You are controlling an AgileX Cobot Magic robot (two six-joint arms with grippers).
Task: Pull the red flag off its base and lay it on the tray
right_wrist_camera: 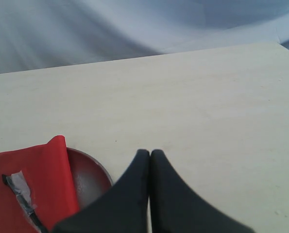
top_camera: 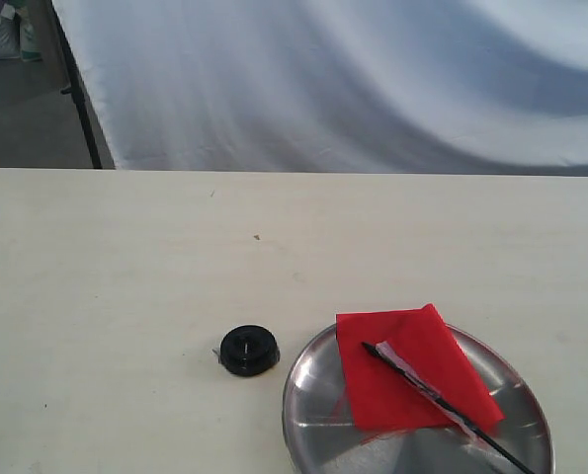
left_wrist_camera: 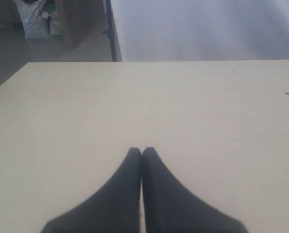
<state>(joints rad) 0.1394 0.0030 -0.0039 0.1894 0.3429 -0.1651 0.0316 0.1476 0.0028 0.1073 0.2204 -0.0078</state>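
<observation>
Close beside the right gripper [right_wrist_camera: 150,153] (fingertips pressed together, empty), red flag [right_wrist_camera: 47,174] lying flat on the tray [right_wrist_camera: 93,177], base [top_camera: 248,350] off the tray's rim on the table [top_camera: 126,296], left gripper [left_wrist_camera: 142,151] likewise closed

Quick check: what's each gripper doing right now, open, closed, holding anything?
Left gripper: closed, holding nothing.
Right gripper: closed, holding nothing; the red flag lies on the tray.
</observation>
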